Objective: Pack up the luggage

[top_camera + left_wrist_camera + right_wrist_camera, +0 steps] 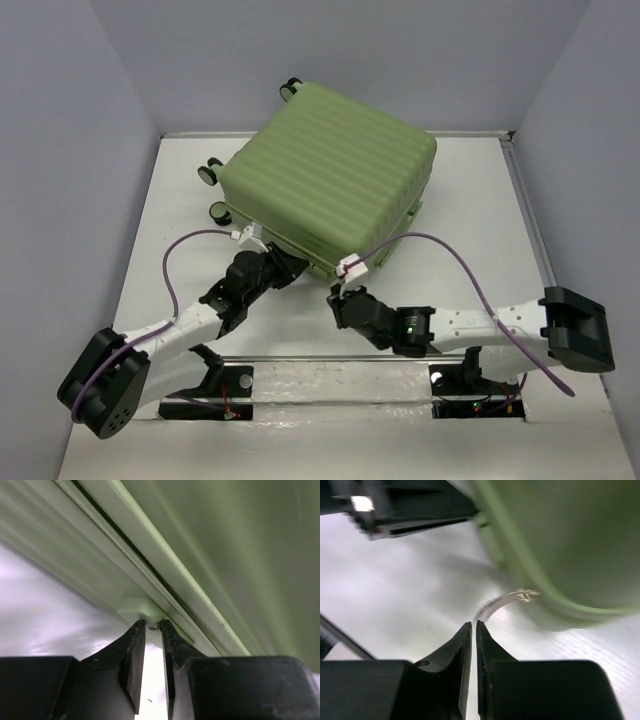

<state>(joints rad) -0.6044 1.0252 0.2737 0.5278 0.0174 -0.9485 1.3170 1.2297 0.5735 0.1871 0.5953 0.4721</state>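
Luggage (330, 190) seam tab (140, 608) is being touched by narrow-set left gripper (152, 625), grip unclear; right gripper (473, 625) is being held near-closed on the suitcase's zipper pull.

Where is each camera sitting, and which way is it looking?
Top camera: above and behind the arms, looking down at the green suitcase on the table; both arms show.
Left wrist camera: on the left arm, facing the suitcase's seam; left gripper shows.
Right wrist camera: on the right arm, facing the suitcase's edge and table; right gripper shows.
All three share the suitcase.
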